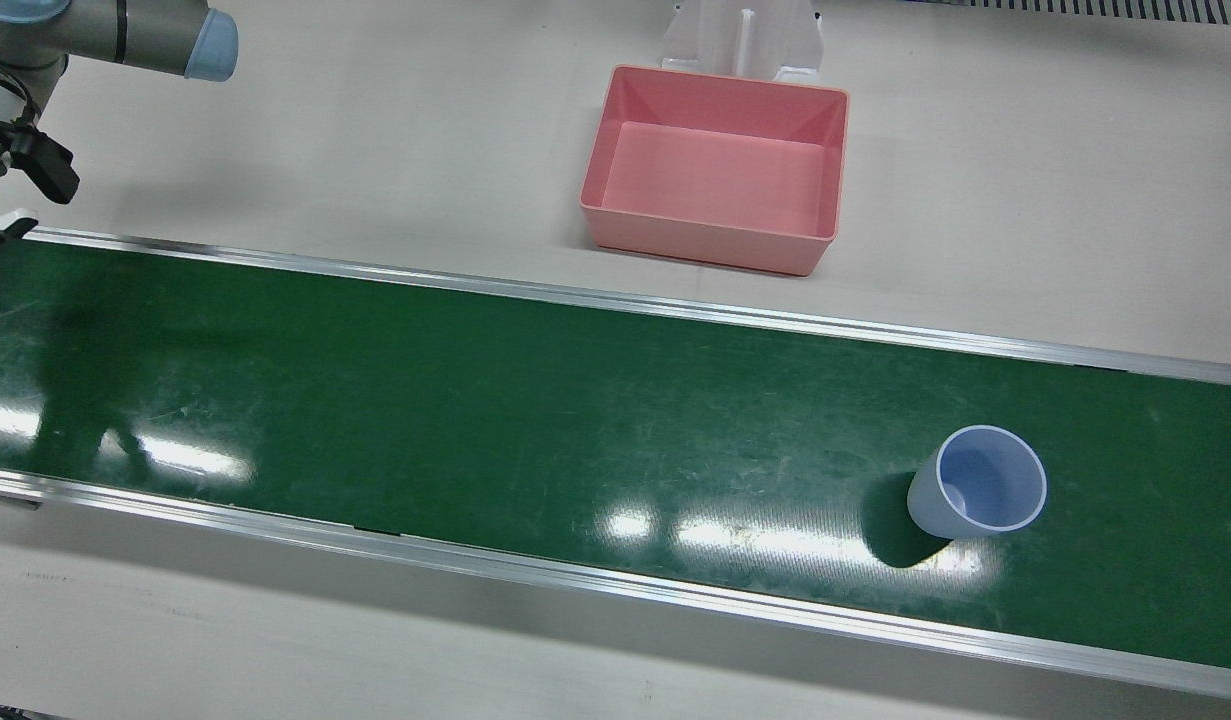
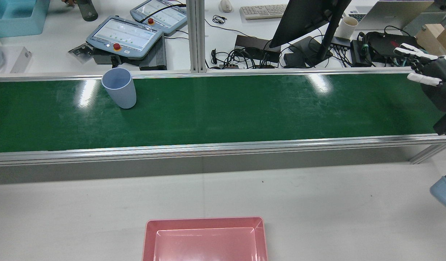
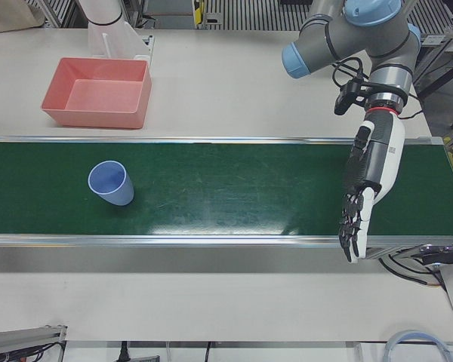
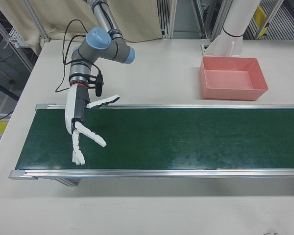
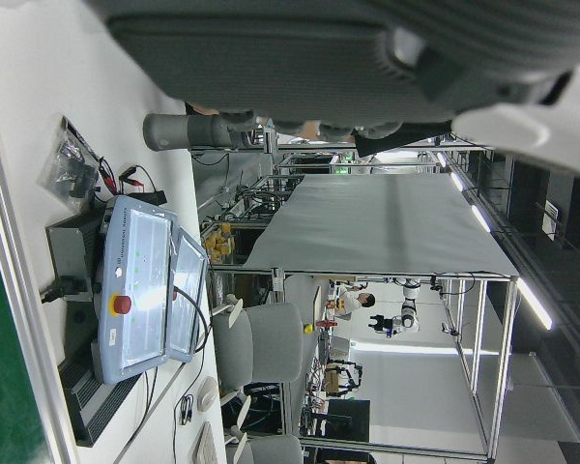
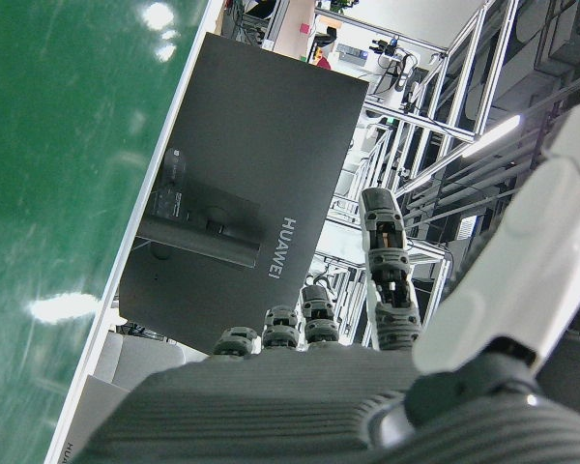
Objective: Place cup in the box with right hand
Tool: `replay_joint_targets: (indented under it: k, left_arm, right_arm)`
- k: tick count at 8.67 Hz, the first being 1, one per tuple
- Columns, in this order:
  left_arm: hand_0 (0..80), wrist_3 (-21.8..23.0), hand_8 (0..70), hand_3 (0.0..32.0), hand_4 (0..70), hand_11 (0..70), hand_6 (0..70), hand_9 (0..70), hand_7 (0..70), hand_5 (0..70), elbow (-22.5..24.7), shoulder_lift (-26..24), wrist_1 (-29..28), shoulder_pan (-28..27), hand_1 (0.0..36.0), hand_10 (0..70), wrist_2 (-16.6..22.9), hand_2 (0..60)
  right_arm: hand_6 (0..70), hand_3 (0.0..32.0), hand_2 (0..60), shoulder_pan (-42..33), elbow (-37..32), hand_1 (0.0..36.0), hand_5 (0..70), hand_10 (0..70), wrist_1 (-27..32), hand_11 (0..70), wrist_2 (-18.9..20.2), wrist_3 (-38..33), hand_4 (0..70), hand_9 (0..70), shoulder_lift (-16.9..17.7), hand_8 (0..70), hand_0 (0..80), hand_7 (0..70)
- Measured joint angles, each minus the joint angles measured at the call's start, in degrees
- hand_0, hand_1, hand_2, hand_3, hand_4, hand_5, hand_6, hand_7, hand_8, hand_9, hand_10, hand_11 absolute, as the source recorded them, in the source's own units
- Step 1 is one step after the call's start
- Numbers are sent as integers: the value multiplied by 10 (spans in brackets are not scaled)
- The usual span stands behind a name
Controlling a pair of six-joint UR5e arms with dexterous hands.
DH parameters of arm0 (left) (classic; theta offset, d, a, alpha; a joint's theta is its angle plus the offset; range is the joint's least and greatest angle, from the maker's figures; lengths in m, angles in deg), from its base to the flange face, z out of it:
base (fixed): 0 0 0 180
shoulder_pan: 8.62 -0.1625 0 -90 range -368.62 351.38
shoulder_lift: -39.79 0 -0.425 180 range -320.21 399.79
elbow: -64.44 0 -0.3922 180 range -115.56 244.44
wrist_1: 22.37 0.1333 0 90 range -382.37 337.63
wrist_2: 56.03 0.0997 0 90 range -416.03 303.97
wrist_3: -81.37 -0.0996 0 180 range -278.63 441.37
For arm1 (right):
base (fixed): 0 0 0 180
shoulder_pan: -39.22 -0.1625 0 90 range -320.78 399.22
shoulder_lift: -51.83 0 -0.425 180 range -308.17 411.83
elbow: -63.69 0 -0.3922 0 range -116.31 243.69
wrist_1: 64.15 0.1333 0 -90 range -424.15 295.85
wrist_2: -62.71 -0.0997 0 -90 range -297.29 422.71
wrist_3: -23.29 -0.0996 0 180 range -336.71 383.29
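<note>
Cup (image 1: 978, 484), pale blue, stands upright on the green conveyor belt (image 1: 475, 400), mouth up, long axis vertical w/ the rim wider than the base; nothing touches it. In rear view the cup (image 2: 119, 88) sits toward the belt's left end, close to the far rail; in left-front view it is at the view's left part of the belt (image 3: 110, 183). Pink box (image 1: 716, 168) rests on the pale surface (image 1: 375, 130) beside the belt, on the robot's side, open top up, nothing inside; well apart from the cup, w/ the belt's rail between them. Right hand (image 4: 81, 125) hangs over the belt's opposite end, well apart from the cup; fingers (image 4: 78, 149) spread wide, pointing level across the belt, one finger sticking out sideways near the rail, holding nothing. In rear view the right hand (image 2: 429, 72) shows at the far right edge, fingers apart. Left hand (image 3: 366, 185) hangs over the belt in left-front view, palm long axis roughly vertical, fingers (image 3: 351, 230) straight and pointing down past the near rail, apart, holding nothing; well away from the cup. Right hand view shows the belt edge and a monitor back; the cup doesn't show there.
</note>
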Motion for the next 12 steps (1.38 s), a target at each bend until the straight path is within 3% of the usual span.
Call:
replay_joint_targets:
  k: [2, 6, 9, 10, 12]
  left_arm:
    - [0, 0, 0, 0, 0, 0, 0, 0, 0, 0, 0, 0, 0, 0, 0, 0, 0, 0]
    - [0, 0, 0, 0, 0, 0, 0, 0, 0, 0, 0, 0, 0, 0, 0, 0, 0, 0]
    - [0, 0, 0, 0, 0, 0, 0, 0, 0, 0, 0, 0, 0, 0, 0, 0, 0, 0]
    - [0, 0, 0, 0, 0, 0, 0, 0, 0, 0, 0, 0, 0, 0, 0, 0, 0, 0]
    - [0, 0, 0, 0, 0, 0, 0, 0, 0, 0, 0, 0, 0, 0, 0, 0, 0, 0]
  right_arm:
    - [40, 0, 85, -2, 0, 35, 16, 24, 0, 40, 0, -1, 173, 99, -1, 37, 392, 180]
    - [32, 0, 22, -8, 0, 8, 16, 37, 0, 59, 0, -1, 196, 61, -1, 15, 420, 139]
    - [35, 0, 44, -8, 0, 17, 16, 36, 0, 58, 0, -1, 172, 71, -1, 21, 402, 151]
    - [36, 0, 22, -8, 0, 8, 17, 38, 0, 61, 0, -2, 169, 74, -2, 21, 412, 156]
    - [36, 0, 91, -8, 0, 34, 16, 38, 0, 61, 0, -2, 131, 73, -2, 20, 365, 159]
